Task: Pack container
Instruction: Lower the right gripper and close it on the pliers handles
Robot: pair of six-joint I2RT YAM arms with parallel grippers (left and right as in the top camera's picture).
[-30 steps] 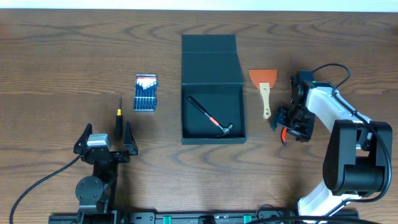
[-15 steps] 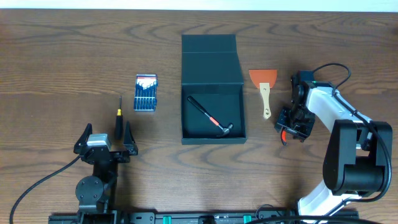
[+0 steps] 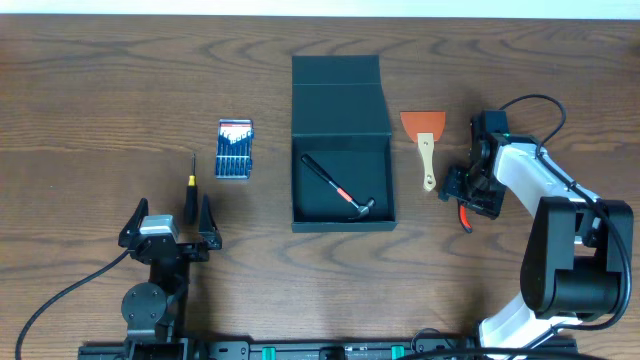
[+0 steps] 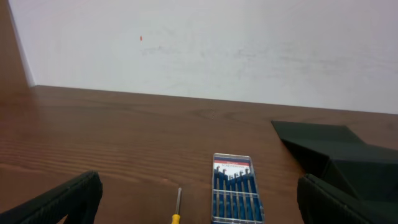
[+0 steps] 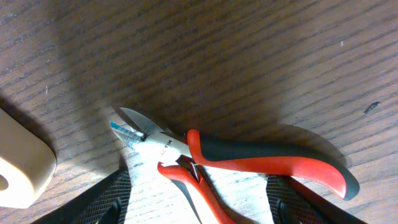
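Right of the container (image 3: 370,170), sitting lid-up at centre, right gripper (image 5: 202,202) is straddling the red pliers (image 5: 249,165), fingers spread, gripping nothing; probably needing to clench, then carry over. Left gripper (image 3: 171,215) is idling, released.

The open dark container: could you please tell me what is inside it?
One hammer lies diagonally on the container floor; the floor around it is bare.

A hammer (image 3: 338,187) lies in the container (image 3: 340,105) at mid-table, with a screwdriver-set case (image 3: 235,150) to its left, a single screwdriver (image 3: 191,190) farther left and nearer, a scraper (image 3: 425,145) just right, and pliers (image 5: 249,163) right of the scraper.
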